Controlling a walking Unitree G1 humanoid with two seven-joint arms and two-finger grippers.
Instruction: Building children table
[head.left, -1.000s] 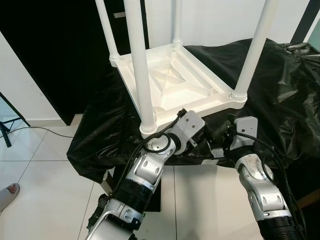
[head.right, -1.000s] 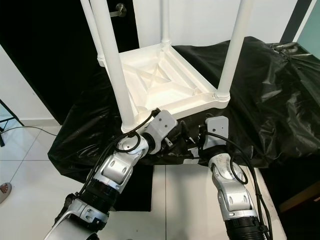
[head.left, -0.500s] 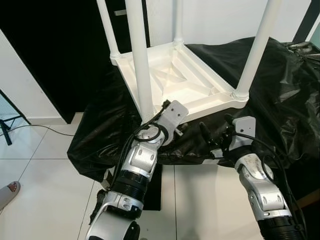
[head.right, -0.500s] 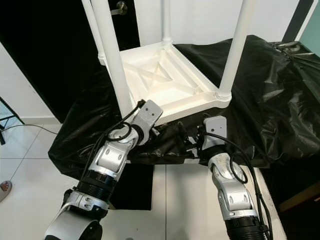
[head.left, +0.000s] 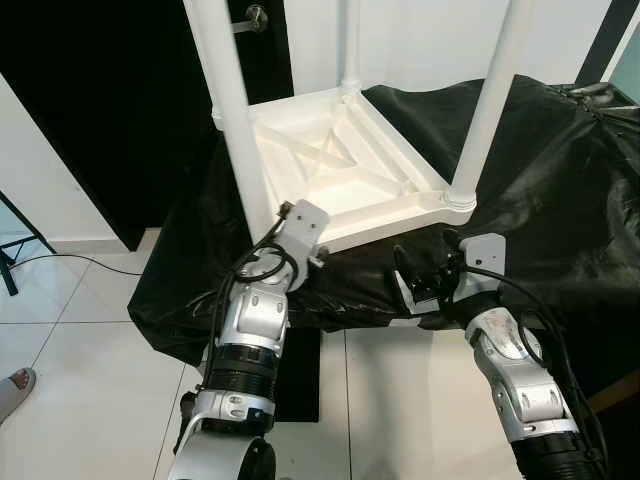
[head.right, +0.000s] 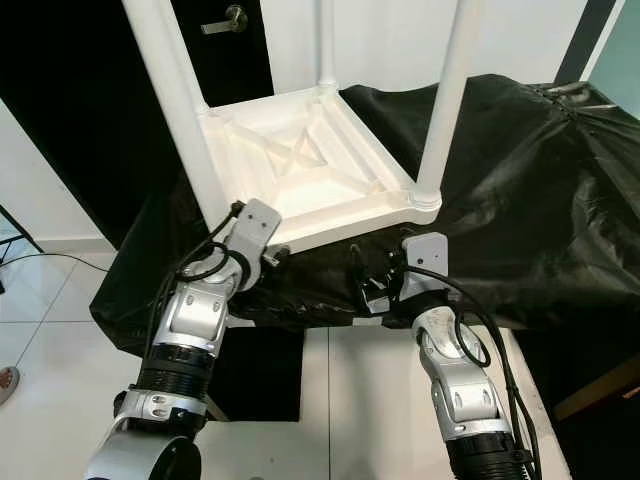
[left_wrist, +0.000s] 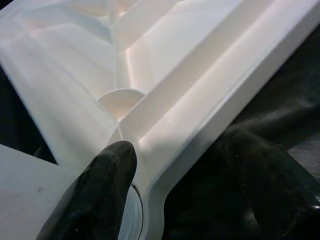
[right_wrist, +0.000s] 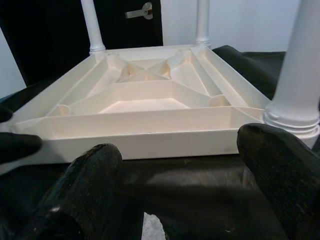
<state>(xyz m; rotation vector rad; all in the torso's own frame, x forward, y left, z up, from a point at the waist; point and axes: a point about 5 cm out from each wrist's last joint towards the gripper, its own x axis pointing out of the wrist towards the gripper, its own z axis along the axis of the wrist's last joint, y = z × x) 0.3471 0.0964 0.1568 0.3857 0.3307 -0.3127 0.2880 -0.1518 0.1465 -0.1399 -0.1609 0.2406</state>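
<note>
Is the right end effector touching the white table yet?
Apart: the right wrist view shows black cover between the right end effector and the white table edge.
</note>
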